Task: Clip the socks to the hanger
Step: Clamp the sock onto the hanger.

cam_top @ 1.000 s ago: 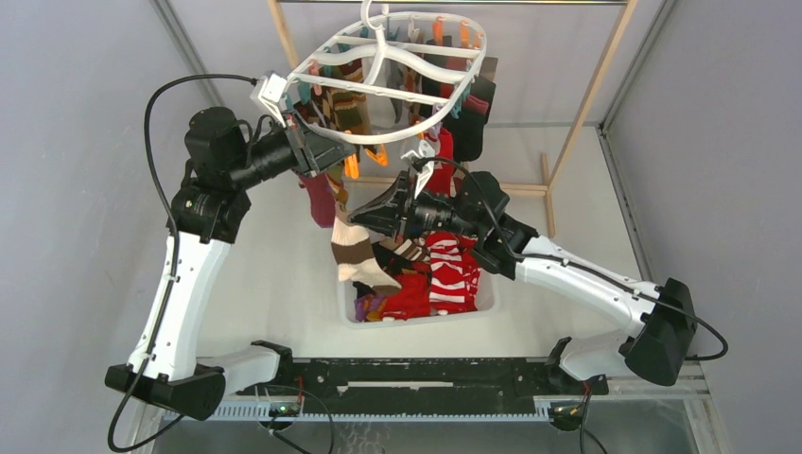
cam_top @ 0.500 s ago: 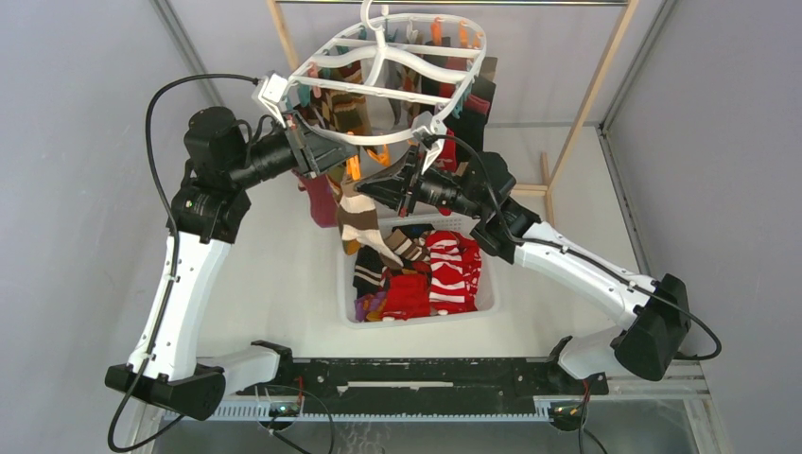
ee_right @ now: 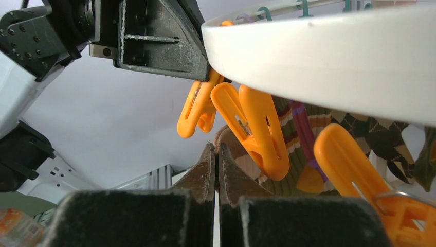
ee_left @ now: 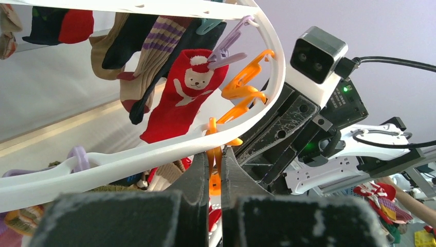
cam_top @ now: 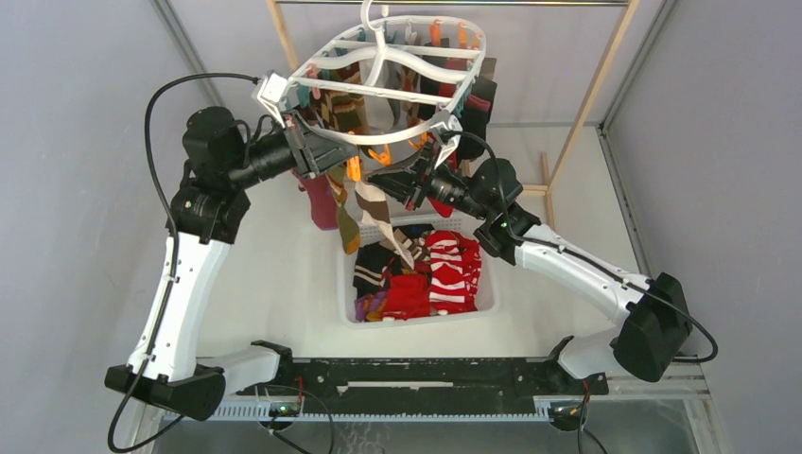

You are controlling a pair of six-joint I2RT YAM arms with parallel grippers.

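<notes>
The white oval hanger [cam_top: 383, 59] hangs at the top centre with several socks clipped to it. My left gripper [cam_top: 340, 156] is shut on an orange clip [ee_left: 212, 139] under the hanger's near rim [ee_left: 154, 154]. My right gripper [cam_top: 375, 180] is shut on the edge of a brown and cream striped sock [cam_top: 380, 214] and holds it just below that rim. In the right wrist view the right gripper [ee_right: 216, 147] pinches the sock [ee_right: 241, 160] beside the hanging orange clips [ee_right: 257, 128]. The left gripper [ee_left: 215, 155] shows the clip between its jaws.
A white basket [cam_top: 345, 305] of red, striped and dark socks stands on the table below the hanger. A bare wooden frame [cam_top: 591, 90] stands behind. A red bear sock [ee_left: 180, 98] and other socks hang from the far rim.
My right gripper has moved the striped sock close under the hanger's rim. The left arm has stayed at the orange clip.
</notes>
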